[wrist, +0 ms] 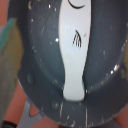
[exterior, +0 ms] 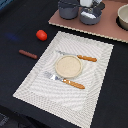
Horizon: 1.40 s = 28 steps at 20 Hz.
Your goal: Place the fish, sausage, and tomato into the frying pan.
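The white fish (wrist: 75, 50) lies lengthwise inside the blue-grey frying pan (wrist: 35, 60), filling the wrist view; in the exterior view it shows as a white patch (exterior: 88, 15) in the pan (exterior: 92, 20) on the brown board. My gripper (exterior: 91, 4) is directly over the pan, close to the fish; its fingers are not clear in either view. The red-orange tomato (exterior: 41, 35) and the dark reddish-brown sausage (exterior: 28, 54) lie on the dark table at the exterior view's left, far from the gripper.
A taller grey pot (exterior: 68, 9) stands beside the pan on the brown board (exterior: 107, 27), with a bowl (exterior: 123, 17) at the exterior view's right. A striped placemat (exterior: 35, 85) holds a tan plate (exterior: 68, 66), an orange-handled knife (exterior: 80, 57) and a fork (exterior: 67, 81).
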Motion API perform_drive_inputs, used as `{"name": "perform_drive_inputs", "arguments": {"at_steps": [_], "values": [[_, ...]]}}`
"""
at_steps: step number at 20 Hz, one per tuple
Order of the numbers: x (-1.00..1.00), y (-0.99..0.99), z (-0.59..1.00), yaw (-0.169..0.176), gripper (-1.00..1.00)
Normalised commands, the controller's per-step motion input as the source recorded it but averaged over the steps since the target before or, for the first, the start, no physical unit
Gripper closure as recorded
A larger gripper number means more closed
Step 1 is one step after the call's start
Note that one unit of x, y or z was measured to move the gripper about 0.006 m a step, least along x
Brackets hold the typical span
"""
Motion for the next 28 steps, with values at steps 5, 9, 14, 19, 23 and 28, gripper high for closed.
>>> {"name": "perform_drive_inputs", "arguments": {"at_steps": [5, 9, 14, 19, 23, 28], "values": [[-0.25, -0.86, 0.47, -0.006, -1.0], [-0.25, -0.94, 0.38, 0.0, -1.0], [-0.26, -0.93, 0.1, 0.0, -1.0], [-0.41, -0.88, -0.16, 0.0, -1.0], [-0.49, -0.87, -0.22, 0.0, -1.0], [-0.51, -0.86, -0.23, 0.0, -1.0]]}}
